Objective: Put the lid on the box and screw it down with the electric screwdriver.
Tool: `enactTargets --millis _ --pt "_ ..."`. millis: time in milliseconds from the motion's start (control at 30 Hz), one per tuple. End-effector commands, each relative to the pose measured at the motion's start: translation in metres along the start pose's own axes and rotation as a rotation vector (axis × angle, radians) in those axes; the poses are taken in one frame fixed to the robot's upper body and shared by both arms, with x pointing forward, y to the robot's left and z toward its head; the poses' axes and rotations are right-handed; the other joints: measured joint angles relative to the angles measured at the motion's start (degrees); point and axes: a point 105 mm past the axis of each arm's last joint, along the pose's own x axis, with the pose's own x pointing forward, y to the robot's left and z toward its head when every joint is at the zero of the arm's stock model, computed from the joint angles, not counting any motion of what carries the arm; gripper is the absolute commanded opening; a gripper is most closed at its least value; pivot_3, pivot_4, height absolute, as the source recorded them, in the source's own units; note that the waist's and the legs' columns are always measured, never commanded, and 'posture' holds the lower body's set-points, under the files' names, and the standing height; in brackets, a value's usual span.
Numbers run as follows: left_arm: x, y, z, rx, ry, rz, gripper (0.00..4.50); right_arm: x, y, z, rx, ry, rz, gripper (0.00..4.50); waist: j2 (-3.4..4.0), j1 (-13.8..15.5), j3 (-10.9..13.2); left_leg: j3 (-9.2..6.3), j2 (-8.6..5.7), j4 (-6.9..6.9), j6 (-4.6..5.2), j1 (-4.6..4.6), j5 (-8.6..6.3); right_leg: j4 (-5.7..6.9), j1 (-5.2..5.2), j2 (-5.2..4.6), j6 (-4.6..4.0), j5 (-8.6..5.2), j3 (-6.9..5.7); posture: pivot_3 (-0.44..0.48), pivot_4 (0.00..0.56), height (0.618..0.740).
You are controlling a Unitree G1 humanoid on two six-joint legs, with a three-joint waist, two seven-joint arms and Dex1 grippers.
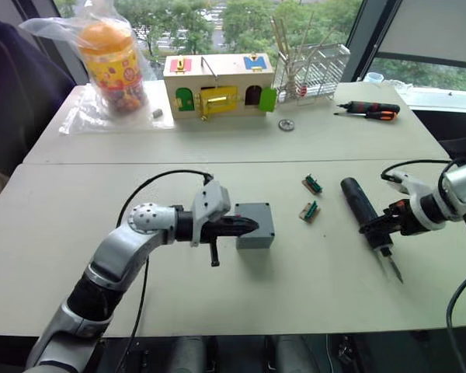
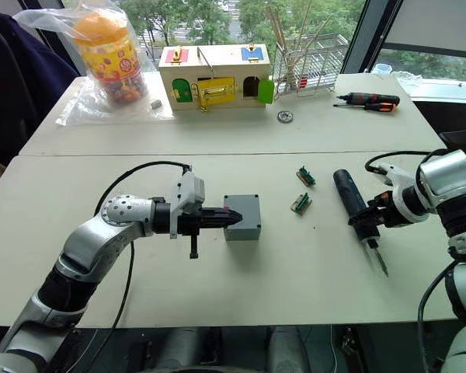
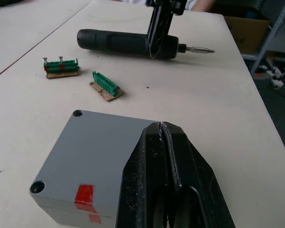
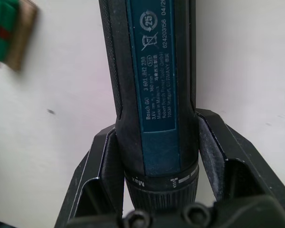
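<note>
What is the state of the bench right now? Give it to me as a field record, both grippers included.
lid: seated on top of the box, lid corners lined up
box: upright on the table, red mark facing the left arm
electric screwdriver: lying flat, bit toward the robot
left gripper: shut, tips over the lid
right gripper: closed around the electric screwdriver near its bit end
green connector pieces: two, between box and screwdriver
</note>
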Motion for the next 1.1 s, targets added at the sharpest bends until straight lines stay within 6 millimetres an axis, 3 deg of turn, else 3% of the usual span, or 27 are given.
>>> enactTargets --millis 33,100,267,333,400,467,700,833,1100 --pt "-0.014 0.011 0.009 0.013 -0.032 0.000 0.00 -0.064 0.026 0.047 -0.019 -0.341 0.042 1.79 0.23 0.13 0.13 0.04 -0.01 -0.02 0.00 -0.02 0.00 0.02 -0.04 -0.02 0.00 0.00 0.02 0.000 0.150 0.711" --pt "-0.019 0.016 0.009 0.005 -0.028 -0.003 0.00 -0.082 0.034 0.058 -0.029 -0.489 0.051 1.79 0.22 0.40 0.13 0.03 0.00 -0.11 -0.01 -0.05 0.01 0.02 -0.11 0.02 0.00 0.00 -0.01 0.000 0.150 0.711" --pt "-0.023 0.030 0.015 -0.009 -0.038 -0.004 0.00 -0.125 0.098 0.080 -0.215 -1.154 0.188 1.79 0.20 -0.08 0.13 0.00 0.01 -0.03 -0.07 -0.18 0.04 0.08 -0.10 0.09 0.02 0.02 -0.09 0.000 0.150 0.711" --pt "-0.022 0.033 0.016 -0.014 -0.029 -0.016 0.00 -0.126 0.129 0.073 -0.256 -1.303 0.317 1.79 0.22 -0.02 0.12 -0.03 0.00 -0.05 -0.17 -0.17 0.10 0.18 -0.14 0.15 0.02 0.02 -0.07 0.000 0.150 0.711" --pt "-0.019 0.036 0.015 -0.023 -0.018 -0.025 0.00 -0.124 0.150 0.069 -0.184 -1.409 0.518 1.79 0.25 0.10 0.12 0.00 -0.02 -0.17 -0.26 -0.18 0.15 0.19 -0.18 0.25 0.00 0.01 -0.08 0.000 0.150 0.711" --pt "-0.014 0.042 0.015 -0.025 -0.021 -0.005 0.00 -0.107 0.165 0.063 -0.157 -1.421 0.637 1.79 0.25 0.23 0.13 0.02 -0.04 -0.17 -0.28 -0.19 0.16 0.18 -0.14 0.29 0.00 0.01 -0.13 0.000 0.150 0.711" --pt "-0.002 0.034 0.013 0.015 0.011 -0.031 0.00 -0.035 0.184 0.038 -0.378 -1.240 0.498 1.79 0.22 -0.23 0.11 0.00 -0.19 -0.15 -0.26 -0.18 0.16 0.10 -0.07 0.27 0.01 0.01 -0.10 0.000 0.150 0.711" --pt "0.001 0.032 0.003 0.047 0.060 -0.018 0.00 -0.019 0.186 0.028 -0.426 -1.225 0.476 1.79 0.23 -1.26 0.12 0.01 -0.15 -0.18 -0.28 -0.17 0.17 0.15 -0.12 0.30 0.00 0.00 -0.08 0.000 0.150 0.711" --pt "0.005 0.026 -0.016 0.058 0.138 -0.027 0.00 0.003 0.188 0.029 -0.436 -1.223 0.472 1.79 0.22 -1.14 0.12 0.00 -0.12 -0.19 -0.27 -0.16 0.17 0.11 -0.10 0.29 0.00 0.00 -0.07 0.000 0.150 0.711"
